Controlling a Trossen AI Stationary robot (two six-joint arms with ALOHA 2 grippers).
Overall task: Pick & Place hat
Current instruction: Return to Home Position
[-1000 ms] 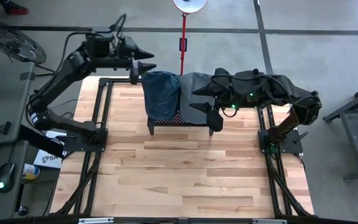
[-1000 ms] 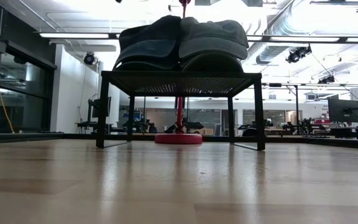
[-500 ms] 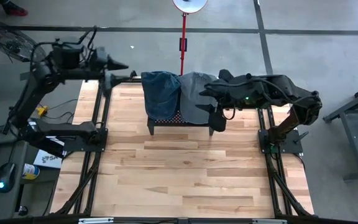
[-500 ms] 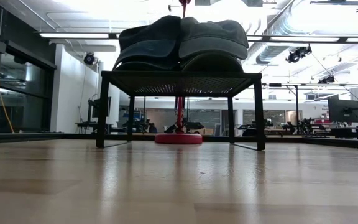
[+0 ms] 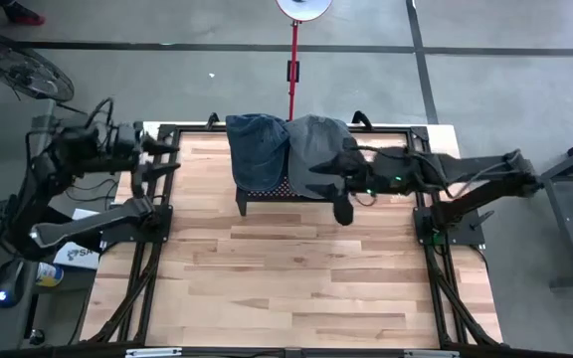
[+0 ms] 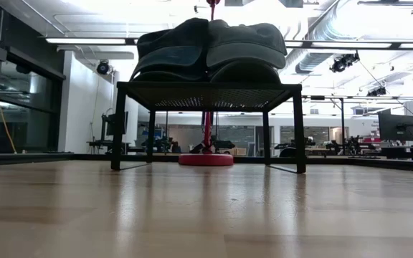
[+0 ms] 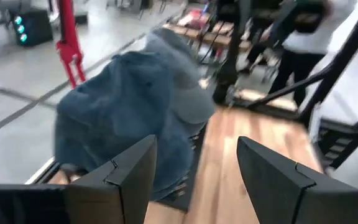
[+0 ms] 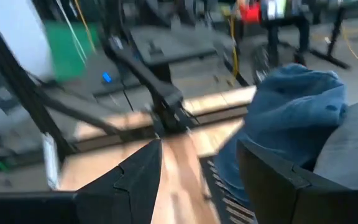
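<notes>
Left arm (image 5: 76, 151) at table (image 5: 296, 268) edge, right arm (image 5: 446, 171) by gray cap (image 5: 316, 144); both jaws apart; seemingly denim cap (image 5: 257, 149) alongside.

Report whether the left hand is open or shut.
Open. In the left wrist view the left hand shows its two fingers wide apart, nothing between them; the blue caps lie farther off.

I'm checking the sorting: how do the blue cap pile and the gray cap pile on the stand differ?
The blue cap pile takes the left half of the black mesh stand; the gray cap pile the right half. The open right pincer sits close beside the gray pile; the open left pincer is well clear of the blue pile. Both piles rest on the stand, touching each other.
</notes>
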